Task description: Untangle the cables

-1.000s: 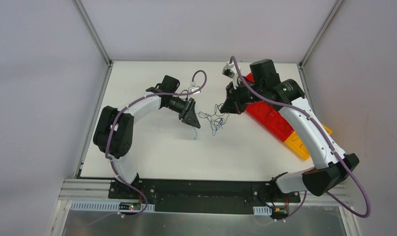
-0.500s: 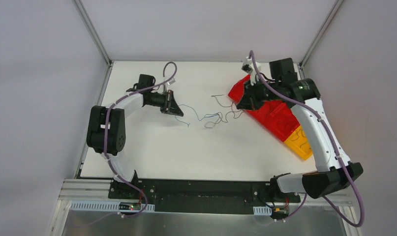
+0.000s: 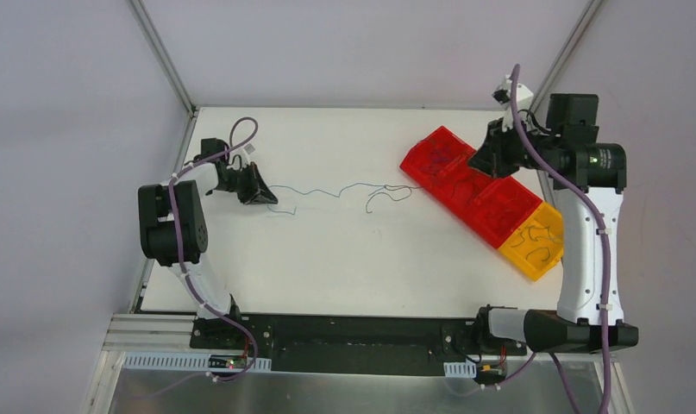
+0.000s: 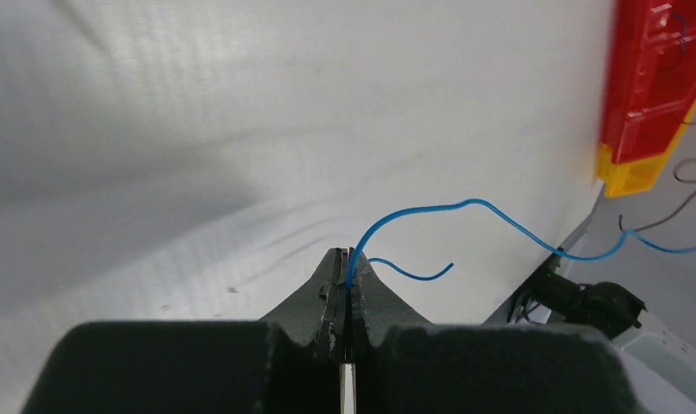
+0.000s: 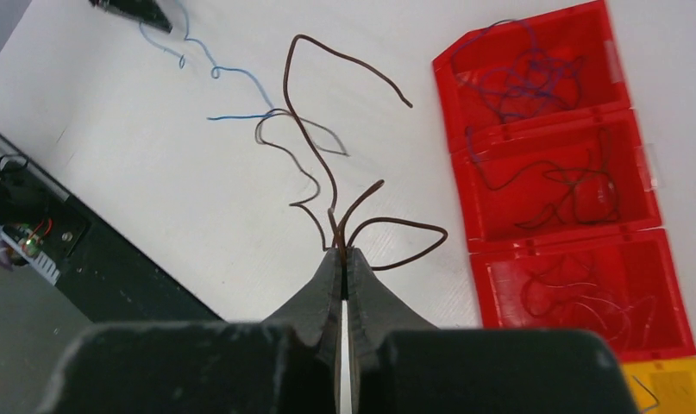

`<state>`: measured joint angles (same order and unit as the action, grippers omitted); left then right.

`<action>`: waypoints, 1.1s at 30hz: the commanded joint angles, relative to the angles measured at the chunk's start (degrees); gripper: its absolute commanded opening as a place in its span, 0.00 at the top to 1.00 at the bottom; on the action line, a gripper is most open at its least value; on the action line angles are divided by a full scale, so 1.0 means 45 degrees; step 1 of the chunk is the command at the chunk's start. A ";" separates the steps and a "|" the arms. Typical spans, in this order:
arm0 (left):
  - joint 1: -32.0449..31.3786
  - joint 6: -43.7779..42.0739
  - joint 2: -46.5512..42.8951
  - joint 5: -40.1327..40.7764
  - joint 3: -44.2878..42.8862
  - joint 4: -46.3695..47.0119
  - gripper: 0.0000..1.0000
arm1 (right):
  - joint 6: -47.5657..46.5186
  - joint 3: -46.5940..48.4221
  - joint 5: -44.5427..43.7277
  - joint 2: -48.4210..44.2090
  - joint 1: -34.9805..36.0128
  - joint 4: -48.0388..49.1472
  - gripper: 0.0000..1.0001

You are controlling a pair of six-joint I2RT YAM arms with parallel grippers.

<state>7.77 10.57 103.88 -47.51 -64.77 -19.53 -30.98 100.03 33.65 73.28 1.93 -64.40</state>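
At the upper left of the top view, the left claw [image 3: 265, 191] is closed tight on a thin blue wire [image 4: 465, 203], which is stretched rightward across the white surface [image 3: 327, 259] and crossed mid-frame with a thin dark brown wire [image 5: 314, 172]. That wire is pinched in the fully closed right claw [image 5: 342, 255] at the upper right, by the red-and-yellow plastic compartment tray [image 3: 417, 166] — further thin wires [image 5: 577, 194] are held in its bins.

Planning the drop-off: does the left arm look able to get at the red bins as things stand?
Probably not: the left gripper, shut on the blue wire, sits at the far left, while the red bins lie far right, by the right gripper.
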 commanded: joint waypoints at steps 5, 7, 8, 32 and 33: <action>0.1596 -0.0440 0.0784 0.3320 -0.0278 -0.0994 1.00 | -0.0333 0.2642 0.0579 0.0487 -0.2443 -0.0691 1.00; 0.1773 -0.0527 0.0891 0.3708 -0.0327 -0.1124 1.00 | -0.0256 0.3006 0.0753 0.0619 -0.2821 -0.0697 1.00; 0.1828 -0.0563 0.0927 0.3995 -0.0332 -0.1177 1.00 | -0.0180 0.3104 0.0763 0.0661 -0.2980 -0.0594 1.00; 0.3275 -0.1696 0.1542 0.6471 -0.1123 -0.2161 1.00 | 0.1830 0.6102 0.1641 0.2377 -0.8313 0.1738 1.00; 0.3288 -0.1740 0.1545 0.6411 -0.1149 -0.2154 1.00 | 0.1844 0.6049 0.1626 0.2326 -0.8388 0.1878 1.00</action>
<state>21.87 6.15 108.40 -24.77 -68.93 -27.20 -24.56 126.91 38.44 85.23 -34.63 -59.59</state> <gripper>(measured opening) 0.009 0.010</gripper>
